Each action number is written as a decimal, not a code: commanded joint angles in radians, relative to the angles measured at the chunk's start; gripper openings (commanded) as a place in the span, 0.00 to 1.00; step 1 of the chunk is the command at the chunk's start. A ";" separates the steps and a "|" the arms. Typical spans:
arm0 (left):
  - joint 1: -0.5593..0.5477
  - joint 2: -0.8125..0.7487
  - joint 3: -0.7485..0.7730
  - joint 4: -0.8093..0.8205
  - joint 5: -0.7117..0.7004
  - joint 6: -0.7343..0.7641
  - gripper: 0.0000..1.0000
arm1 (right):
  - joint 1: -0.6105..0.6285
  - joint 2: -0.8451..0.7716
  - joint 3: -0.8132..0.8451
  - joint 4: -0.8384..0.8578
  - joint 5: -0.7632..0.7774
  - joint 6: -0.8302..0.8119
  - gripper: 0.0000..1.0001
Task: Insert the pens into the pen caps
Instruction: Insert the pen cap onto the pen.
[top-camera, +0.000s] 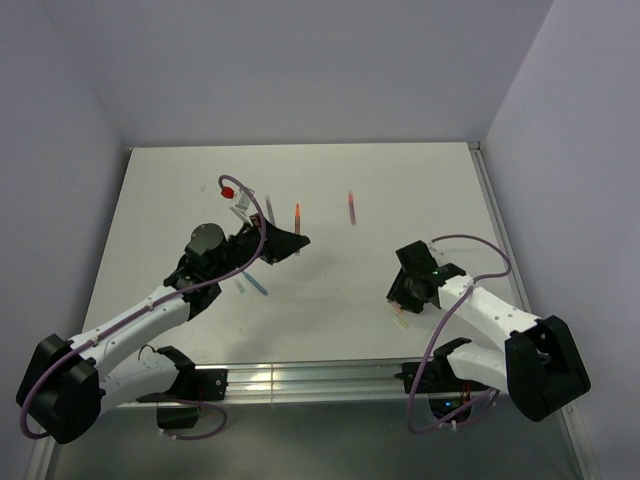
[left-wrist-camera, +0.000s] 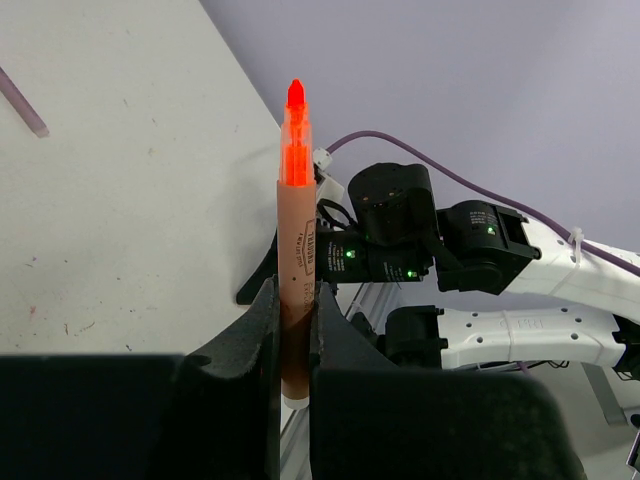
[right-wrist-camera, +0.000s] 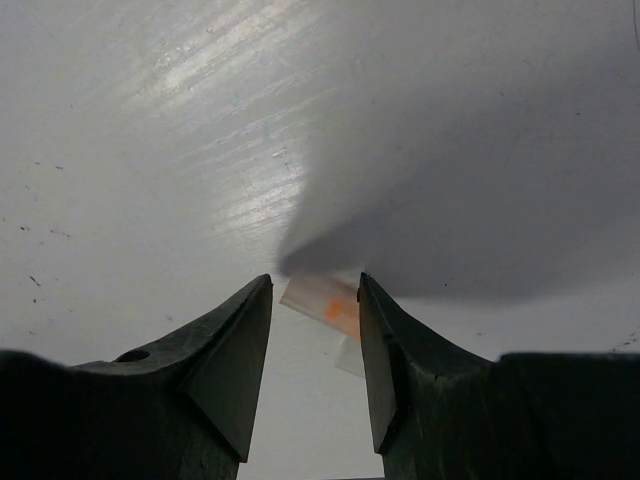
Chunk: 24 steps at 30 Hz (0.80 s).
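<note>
Evidently the left gripper pinches the orange pen low, tip free for capping. Jaws spread astride the orange-tinted pen cap, the right gripper looks poised to grasp it.

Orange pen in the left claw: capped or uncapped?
Uncapped. The left wrist view shows the pen clamped in the left claw, its bright orange tip bare, no cap on it.

Open table left of right hand

Left pincer clamps shut; right pincer stands parted, pointing downward.
</note>
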 joint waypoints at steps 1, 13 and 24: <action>-0.002 -0.003 -0.007 0.020 0.020 0.022 0.00 | 0.009 0.010 -0.014 0.000 0.039 -0.008 0.48; -0.002 0.002 -0.007 0.023 0.028 0.020 0.00 | 0.056 0.018 0.007 -0.019 0.050 -0.026 0.48; -0.002 -0.009 -0.011 0.017 0.028 0.023 0.00 | 0.109 0.099 0.056 -0.062 0.074 -0.037 0.49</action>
